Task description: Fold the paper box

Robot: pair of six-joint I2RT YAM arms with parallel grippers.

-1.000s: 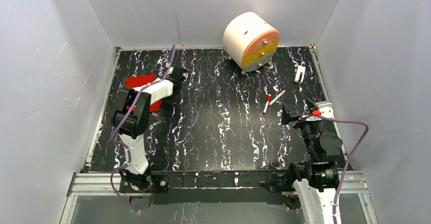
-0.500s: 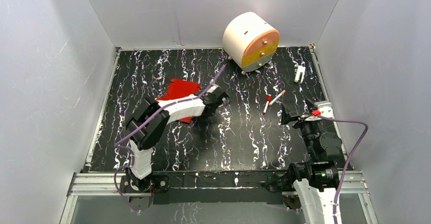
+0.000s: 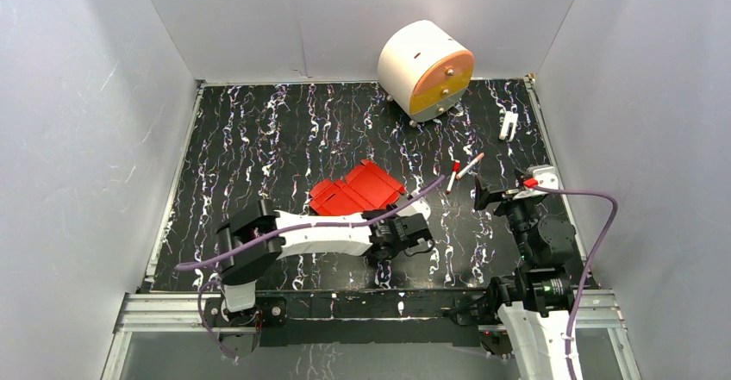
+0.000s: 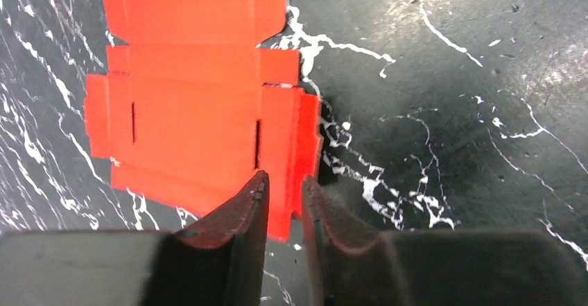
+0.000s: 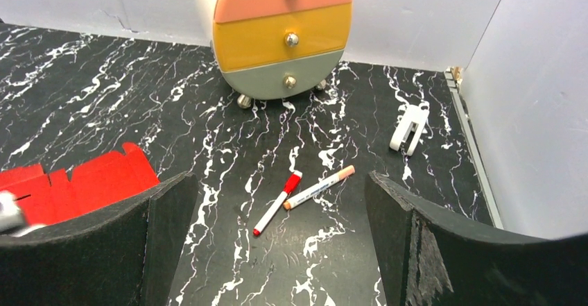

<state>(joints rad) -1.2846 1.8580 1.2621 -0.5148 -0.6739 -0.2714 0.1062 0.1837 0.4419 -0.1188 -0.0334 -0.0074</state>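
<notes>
The paper box is a flat creased sheet with its flaps spread. It lies on the table near the middle, just beyond my left tool. That tool's jaws stand a narrow slit apart over the sheet's near edge, with red card showing in the gap; I cannot tell whether they pinch it. My right tool is spread wide on the right, gripping nothing. At the back stands a round drawer unit, its three drawers shut and their contents hidden. A red-capped pen and a second pen lie just beside each other in front of it.
</notes>
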